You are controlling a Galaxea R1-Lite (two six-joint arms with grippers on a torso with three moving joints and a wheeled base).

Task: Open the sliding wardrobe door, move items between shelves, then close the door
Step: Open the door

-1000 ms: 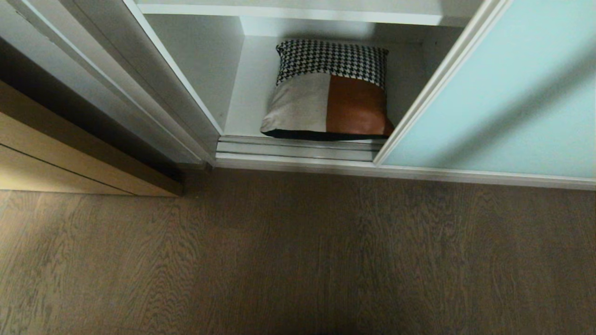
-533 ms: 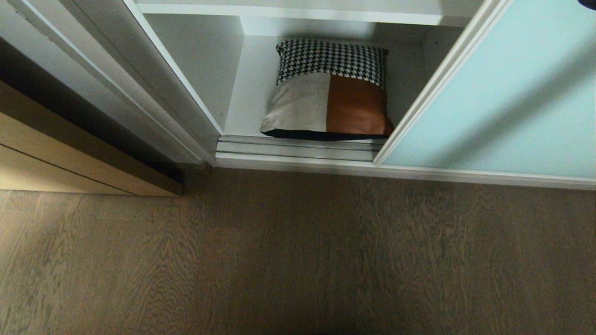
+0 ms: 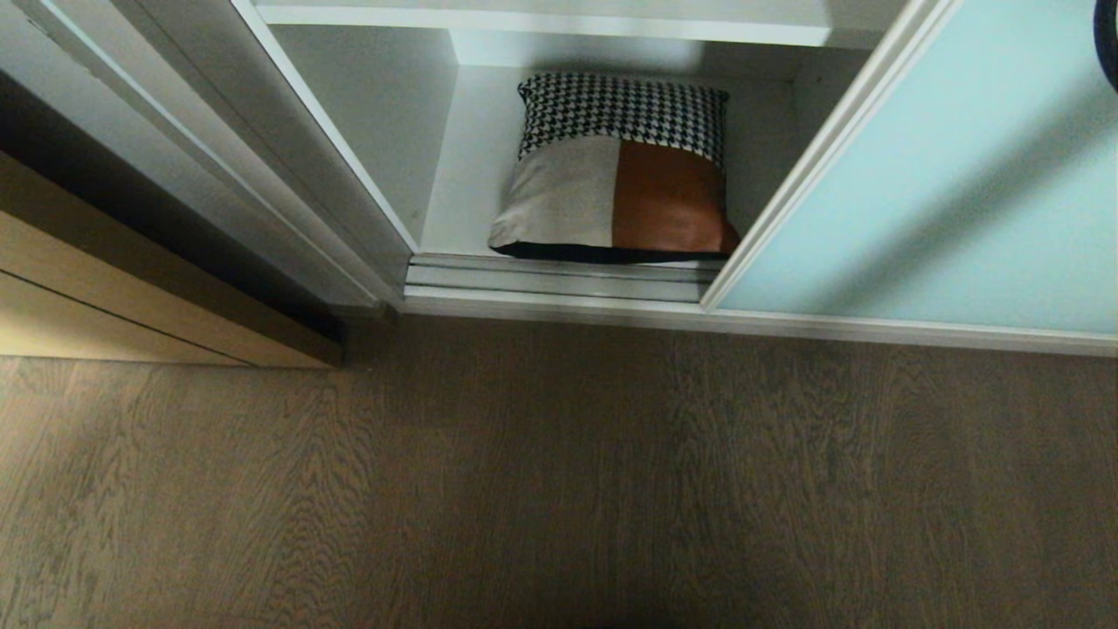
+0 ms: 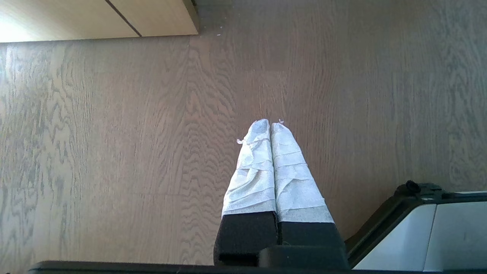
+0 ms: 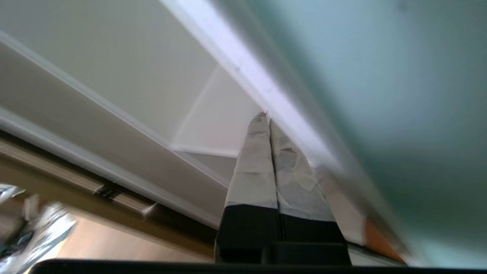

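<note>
Both end effectors pressed together, empty: left end effector (image 4: pixel 270 122), right end effector (image 5: pixel 266 114); no writing readable.

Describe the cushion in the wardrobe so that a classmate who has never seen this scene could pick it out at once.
Find the pale aqua sliding wardrobe door; left of its white frame the wardrobe stands open. On the lowest white shelf, behind the metal floor track, lies the cushion. Its houndstooth band above beige and rust-brown patches is the only pattern there.
</note>
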